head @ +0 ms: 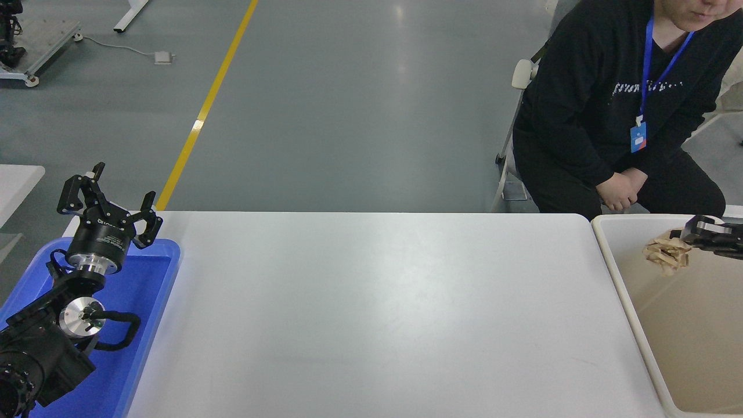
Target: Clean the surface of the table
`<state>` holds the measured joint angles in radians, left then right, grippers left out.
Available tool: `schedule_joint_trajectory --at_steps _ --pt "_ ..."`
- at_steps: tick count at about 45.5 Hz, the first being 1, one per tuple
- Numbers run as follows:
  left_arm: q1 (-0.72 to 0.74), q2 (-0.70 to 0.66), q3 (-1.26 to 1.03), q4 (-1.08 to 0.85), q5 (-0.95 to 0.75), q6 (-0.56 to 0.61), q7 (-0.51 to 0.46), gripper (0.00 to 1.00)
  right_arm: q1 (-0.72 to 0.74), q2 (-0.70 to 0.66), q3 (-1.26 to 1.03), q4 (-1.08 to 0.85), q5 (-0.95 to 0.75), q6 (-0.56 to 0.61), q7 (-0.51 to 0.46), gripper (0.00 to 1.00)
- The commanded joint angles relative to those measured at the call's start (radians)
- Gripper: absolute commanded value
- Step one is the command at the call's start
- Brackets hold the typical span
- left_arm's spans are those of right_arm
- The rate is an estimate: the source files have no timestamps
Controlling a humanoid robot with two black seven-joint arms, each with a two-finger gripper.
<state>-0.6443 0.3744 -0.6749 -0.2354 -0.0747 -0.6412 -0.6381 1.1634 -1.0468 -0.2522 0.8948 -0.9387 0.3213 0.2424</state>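
Observation:
The white table surface fills the middle of the head view and is bare. My right gripper comes in from the right edge, shut on a crumpled brown paper ball. It holds the ball in the air over the cream-white bin at the table's right end. My left gripper is parked at the lower left above the blue tray, open and empty.
A person in black with a blue lanyard sits at the far right, hands together just behind the bin's far edge. A chair stands behind the person. Grey floor with a yellow line lies beyond the table.

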Motion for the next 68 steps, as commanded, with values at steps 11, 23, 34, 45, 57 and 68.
schedule_joint_trajectory --at_steps 11,23,34,45,57,68 --pt "0.0 0.0 0.0 0.001 0.001 0.0 0.0 1.0 -0.32 0.39 0.001 -0.556 0.199 -0.229 -0.002 0.04" --pt "0.0 0.0 0.0 0.001 0.0 0.0 0.0 1.0 -0.441 0.608 0.002 -0.764 0.356 -0.412 -0.015 0.04" --pt "0.0 0.0 0.0 -0.001 0.0 0.0 0.0 1.0 -0.502 0.703 0.001 -0.792 0.508 -0.568 -0.052 0.04" --pt "0.0 0.0 0.0 0.001 0.0 0.001 0.0 1.0 -0.515 0.735 0.002 -0.792 0.603 -0.625 -0.074 0.04" --pt "0.0 0.0 0.0 0.001 0.0 0.002 0.0 1.0 -0.515 0.752 0.034 -0.787 0.63 -0.654 -0.077 1.0" --pt "0.0 0.0 0.0 0.001 0.0 0.002 0.0 1.0 -0.508 0.742 0.114 -0.771 0.64 -0.671 -0.075 1.0"
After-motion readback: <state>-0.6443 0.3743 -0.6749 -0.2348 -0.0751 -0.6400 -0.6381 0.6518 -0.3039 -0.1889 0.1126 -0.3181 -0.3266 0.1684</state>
